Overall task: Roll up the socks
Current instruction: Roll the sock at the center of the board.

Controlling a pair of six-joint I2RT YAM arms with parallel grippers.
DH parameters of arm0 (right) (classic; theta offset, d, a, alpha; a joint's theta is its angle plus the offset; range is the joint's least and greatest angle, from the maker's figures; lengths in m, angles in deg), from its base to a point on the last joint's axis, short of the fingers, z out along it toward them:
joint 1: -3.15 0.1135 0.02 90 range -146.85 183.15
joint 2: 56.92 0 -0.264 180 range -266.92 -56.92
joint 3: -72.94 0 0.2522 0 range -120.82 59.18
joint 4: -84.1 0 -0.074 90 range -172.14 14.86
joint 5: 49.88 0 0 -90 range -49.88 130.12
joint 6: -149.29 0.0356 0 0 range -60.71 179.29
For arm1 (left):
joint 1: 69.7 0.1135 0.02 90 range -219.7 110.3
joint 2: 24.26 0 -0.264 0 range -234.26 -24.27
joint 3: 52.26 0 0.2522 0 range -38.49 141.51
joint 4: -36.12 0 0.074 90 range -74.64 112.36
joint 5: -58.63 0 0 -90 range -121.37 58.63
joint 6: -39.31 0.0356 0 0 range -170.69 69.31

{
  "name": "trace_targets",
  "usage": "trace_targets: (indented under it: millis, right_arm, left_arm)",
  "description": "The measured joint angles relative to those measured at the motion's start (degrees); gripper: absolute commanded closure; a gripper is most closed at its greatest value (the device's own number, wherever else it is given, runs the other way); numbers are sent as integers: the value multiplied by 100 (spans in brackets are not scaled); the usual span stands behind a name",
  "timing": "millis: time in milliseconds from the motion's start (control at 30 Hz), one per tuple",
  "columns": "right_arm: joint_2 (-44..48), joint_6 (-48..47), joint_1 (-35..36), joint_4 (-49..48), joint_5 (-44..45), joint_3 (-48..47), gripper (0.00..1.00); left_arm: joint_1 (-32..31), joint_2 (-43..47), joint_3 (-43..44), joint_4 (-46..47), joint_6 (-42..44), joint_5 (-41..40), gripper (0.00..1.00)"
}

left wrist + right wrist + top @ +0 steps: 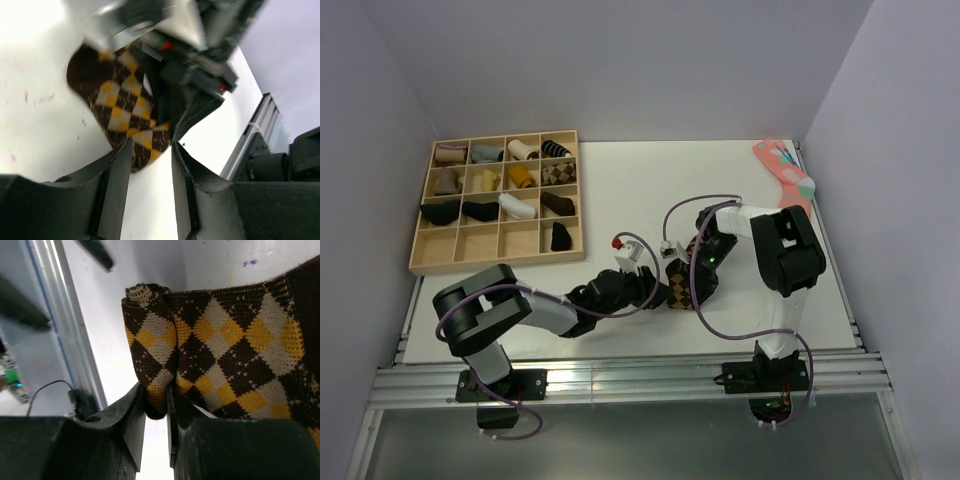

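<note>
The socks (682,283) are dark brown knit with orange-tan argyle diamonds and lie on the white table between my two arms. In the right wrist view the socks (225,340) have one edge rolled into a tight tube, and my right gripper (157,399) is shut on the lower end of that roll. In the left wrist view the socks (120,107) lie on the table, held by the right arm's gripper (195,75). Their lower tip lies beyond the fingers of my left gripper (150,152), whose jaws stand apart, and touches neither finger (120,170).
A wooden compartment tray (438,258) with several rolled socks of other colours stands at the back left. A pink sock with teal patches (785,175) lies at the back right corner. The metal rail (620,380) runs along the near table edge.
</note>
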Motion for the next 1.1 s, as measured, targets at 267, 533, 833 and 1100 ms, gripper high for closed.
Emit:
trace_targets:
  millis: [267,533,833,1100]
  right_arm:
    - [-796,-92,-140,848,-127,-568,93]
    - [-1279,-188,-313,1335,-197,-901,93]
    - [-1294,-120,-424,1394,-146,-925,93]
    - [-1447,-74,-496,1513,-133,-1045,93]
  left_arm:
    - [-162,-66,42,291,1567,13,53]
    - [-225,-706,533,245,2437,570,53]
    - [-225,-1069,861,142,2802,1005,53]
    - [-225,-1222,872,181,2852,1200,53]
